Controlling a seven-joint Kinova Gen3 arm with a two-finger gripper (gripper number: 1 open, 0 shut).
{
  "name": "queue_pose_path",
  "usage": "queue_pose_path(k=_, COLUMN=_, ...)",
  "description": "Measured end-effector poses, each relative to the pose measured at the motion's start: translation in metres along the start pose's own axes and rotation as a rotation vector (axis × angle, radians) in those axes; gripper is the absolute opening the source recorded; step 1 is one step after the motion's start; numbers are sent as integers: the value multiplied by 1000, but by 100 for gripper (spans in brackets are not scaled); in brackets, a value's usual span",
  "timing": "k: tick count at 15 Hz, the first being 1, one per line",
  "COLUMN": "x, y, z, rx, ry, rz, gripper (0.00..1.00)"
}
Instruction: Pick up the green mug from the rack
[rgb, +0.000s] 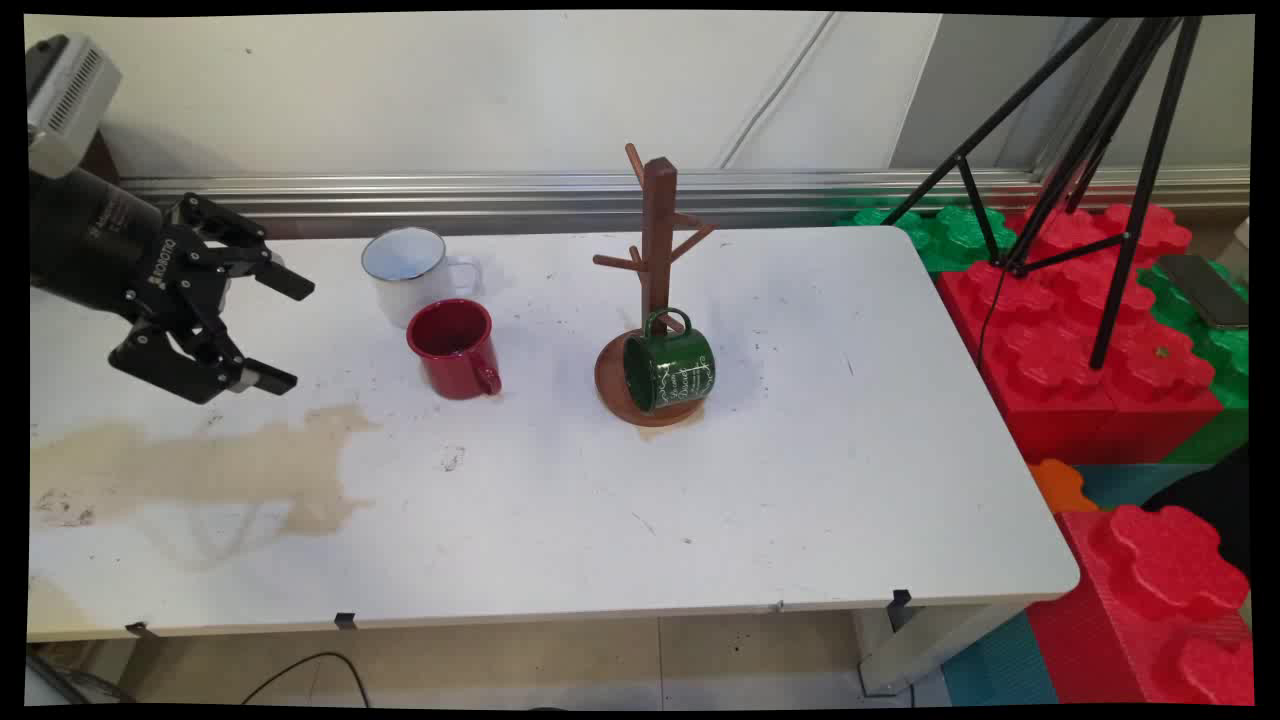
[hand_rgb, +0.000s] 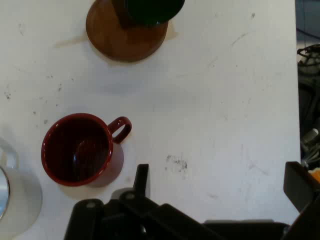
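White laminate table (rgb: 820, 480) is filling most of the main view, scuffed with small dark marks and carrying a wide tan stain (rgb: 215, 465) across its left part. Off its right edge, red and green foam blocks (rgb: 1085, 340) are lying stacked on the floor, with the legs of a black tripod (rgb: 1110, 160) standing over them.

Near the table's middle a brown wooden mug tree (rgb: 657, 260) is rising upright from its round base, and a dark green enamel mug (rgb: 670, 368) with pale lettering is hanging by its handle from a low peg, tipped on its side with its mouth facing left, over the base. In the hand view only the base and the mug's edge are showing at the top.

Left of the tree, a white enamel mug (rgb: 406, 270) is standing upright toward the wall, and a red enamel mug (rgb: 455, 347) is sitting just in front of it, close beside or touching, handle pointing to the near right.

At the left edge the black two-finger gripper (rgb: 283, 330) is hovering above the table with its fingers spread wide and nothing between them, aimed rightward; the red enamel mug is the nearest thing to it, apart from its fingertips.
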Motion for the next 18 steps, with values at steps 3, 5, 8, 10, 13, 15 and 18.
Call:
queue_pose_path(k=3, x=3, y=2, z=-1, rx=2, ry=18, rz=5, gripper=100)
queue_pose_path(k=5, x=12, y=3, z=0, rx=7, ry=47, rz=12, gripper=100)
queue_pose_path(k=8, x=31, y=3, z=4, rx=21, ry=79, rz=6, gripper=100)
queue_pose_path(k=10, x=44, y=2, z=9, rx=29, ry=91, rz=-3, gripper=100)
queue_pose_path(k=13, x=67, y=3, z=19, rx=32, ry=107, rz=-11, gripper=100)
queue_pose_path(k=15, x=88, y=4, z=31, rx=31, ry=118, rz=-17, gripper=100)
queue_pose_path(k=18, x=117, y=4, z=53, rx=38, ry=126, rz=-37, gripper=100)
